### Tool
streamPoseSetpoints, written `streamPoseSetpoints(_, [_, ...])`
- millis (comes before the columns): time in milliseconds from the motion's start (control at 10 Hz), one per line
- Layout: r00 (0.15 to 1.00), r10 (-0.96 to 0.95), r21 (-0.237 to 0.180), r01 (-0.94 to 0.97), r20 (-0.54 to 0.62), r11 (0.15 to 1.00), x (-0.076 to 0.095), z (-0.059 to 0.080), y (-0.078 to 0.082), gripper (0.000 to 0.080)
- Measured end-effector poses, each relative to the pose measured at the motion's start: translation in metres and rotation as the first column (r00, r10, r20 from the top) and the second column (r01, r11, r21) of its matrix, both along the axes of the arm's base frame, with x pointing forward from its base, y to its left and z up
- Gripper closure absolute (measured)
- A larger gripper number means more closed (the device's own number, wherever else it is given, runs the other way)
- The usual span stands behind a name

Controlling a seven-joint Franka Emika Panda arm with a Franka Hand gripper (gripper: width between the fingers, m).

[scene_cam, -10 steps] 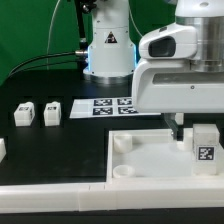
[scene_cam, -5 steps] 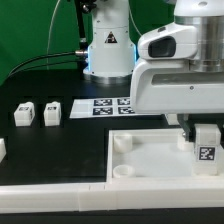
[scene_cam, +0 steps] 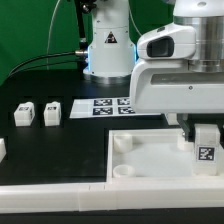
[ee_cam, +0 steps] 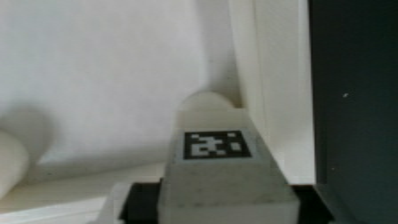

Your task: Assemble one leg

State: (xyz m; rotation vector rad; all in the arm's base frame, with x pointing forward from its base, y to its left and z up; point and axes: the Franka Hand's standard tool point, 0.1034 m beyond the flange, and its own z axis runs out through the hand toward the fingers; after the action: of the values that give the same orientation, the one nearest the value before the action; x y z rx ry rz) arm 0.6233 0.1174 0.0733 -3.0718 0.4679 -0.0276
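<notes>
One leg [scene_cam: 205,147], a small white block with a square marker tag, stands upright over the right end of the large white tabletop [scene_cam: 150,160]. My gripper [scene_cam: 199,127] is shut on its upper part. In the wrist view the leg [ee_cam: 217,150] runs out from between my dark fingers [ee_cam: 150,200], and my gripper [ee_cam: 222,208] closes on both its sides. Its far end lies by the tabletop's raised rim [ee_cam: 276,70]. I cannot tell whether it sits in a socket. Two more legs [scene_cam: 24,114] [scene_cam: 52,113] stand at the exterior view's left.
The marker board [scene_cam: 103,105] lies behind the tabletop near the robot base [scene_cam: 108,50]. Another white part [scene_cam: 2,149] shows at the exterior view's left edge. A long white bar [scene_cam: 60,196] runs along the front. A round socket [scene_cam: 123,143] shows in the tabletop's left corner.
From one second ago to half a second ago my gripper closed on the leg. Since then nothing has visibly moved.
</notes>
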Motion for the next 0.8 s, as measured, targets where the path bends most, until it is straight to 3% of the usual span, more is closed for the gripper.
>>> streamPoseSetpoints(500, [0.911,-0.412,-0.039,0.411,-0.008,0.911,-0.002,0.001,-0.022,0.0491])
streamPoseSetpoints(800, [0.877,-0.480,-0.063,0.479,0.004,0.875,-0.003,0.001,-0.033,0.0489])
